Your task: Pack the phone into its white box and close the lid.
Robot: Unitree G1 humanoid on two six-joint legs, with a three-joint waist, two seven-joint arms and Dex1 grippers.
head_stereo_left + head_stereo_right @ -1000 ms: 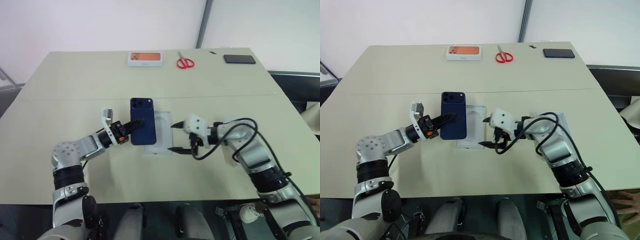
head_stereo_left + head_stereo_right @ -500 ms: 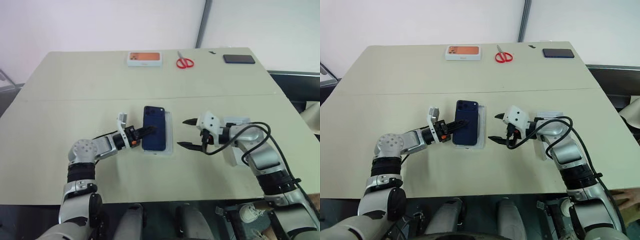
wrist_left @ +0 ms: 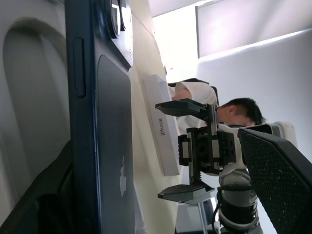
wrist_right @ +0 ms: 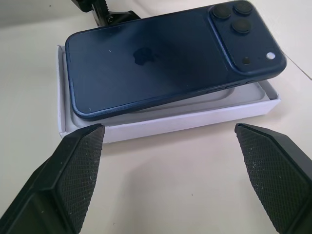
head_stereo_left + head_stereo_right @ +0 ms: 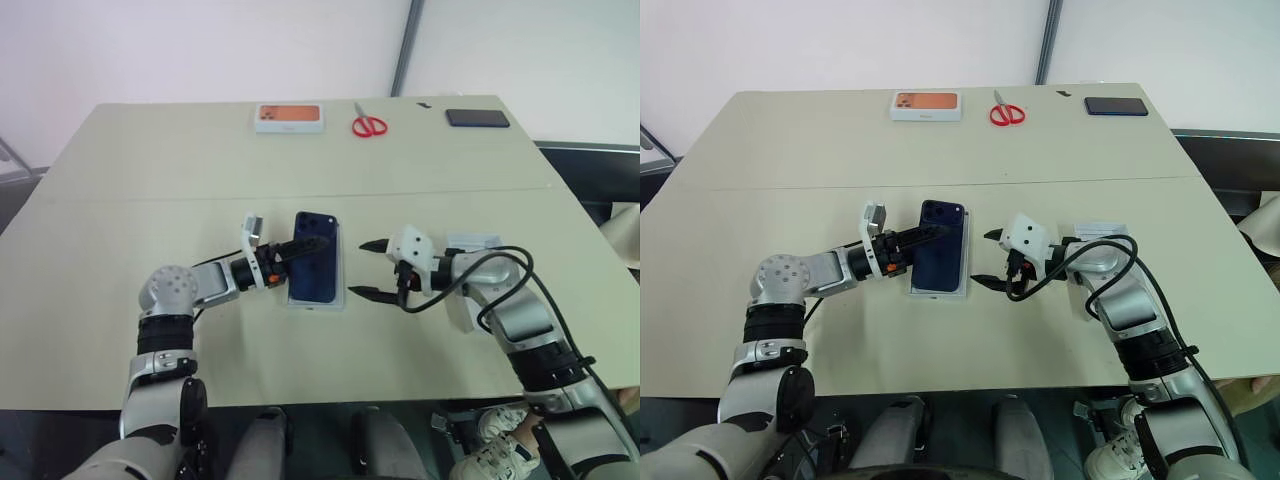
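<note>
the phone (image 4: 161,58) lies back-up across the white box (image 4: 170,119), tilted on its rim, not seated. it looks slim, stiff and glossy, so slippery; take it by the long edges. left hand (image 5: 300,245) spread beside it, right hand (image 5: 368,268) spread, holding nothing.

The phone (image 4: 161,61) hides most of the white box (image 4: 170,119), so its floor and insert barely show; whether the left claw (image 5: 303,246) touches the phone cannot be told. The lid (image 5: 1092,268) sits largely hidden behind the right arm; its printed face cannot be made out.
</note>
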